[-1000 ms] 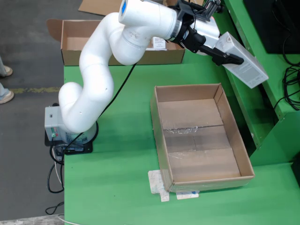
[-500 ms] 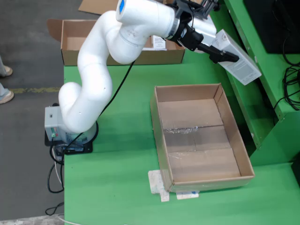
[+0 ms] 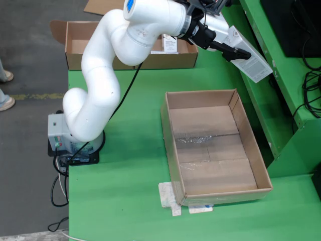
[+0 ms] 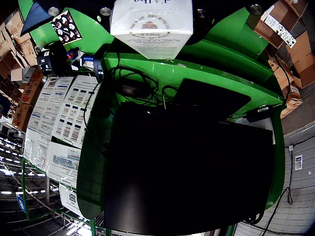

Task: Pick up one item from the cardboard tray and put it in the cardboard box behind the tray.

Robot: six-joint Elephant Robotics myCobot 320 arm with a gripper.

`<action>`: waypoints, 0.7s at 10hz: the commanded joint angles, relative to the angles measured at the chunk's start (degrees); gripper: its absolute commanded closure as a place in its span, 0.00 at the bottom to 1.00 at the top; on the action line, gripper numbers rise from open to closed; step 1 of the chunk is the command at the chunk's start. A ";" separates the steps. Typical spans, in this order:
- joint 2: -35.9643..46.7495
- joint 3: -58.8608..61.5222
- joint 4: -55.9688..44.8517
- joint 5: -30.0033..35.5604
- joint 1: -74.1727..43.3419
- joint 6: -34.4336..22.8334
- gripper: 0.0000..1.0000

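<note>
So the gripper (image 3: 235, 50) was clamped on a white carton (image 3: 247, 54), held up in the air past the far right corner of the cardboard tray (image 3: 168, 133). The cardboard box (image 3: 80, 59) sat at the table's far left, well apart from it.

Arm (image 3: 103, 75) arched high; gripper (image 3: 235, 51) clamped, tilted

From my station almost no lettering resolves. In the wrist view, the white rectangular carton (image 4: 151, 22) at the top shows large letters reading "d'Alba" and a round emblem, the latter not legible. The white printed sheets (image 4: 64, 115) on the green frame are too small; in the fixed view, the carton's label (image 3: 249, 63) is blurred
</note>
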 commanded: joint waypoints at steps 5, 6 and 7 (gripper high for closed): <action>8.07 1.40 -13.53 -1.15 13.34 2.31 1.00; 10.77 1.40 -18.66 -2.58 18.36 3.61 1.00; 10.77 1.40 -18.66 -2.58 18.36 3.61 1.00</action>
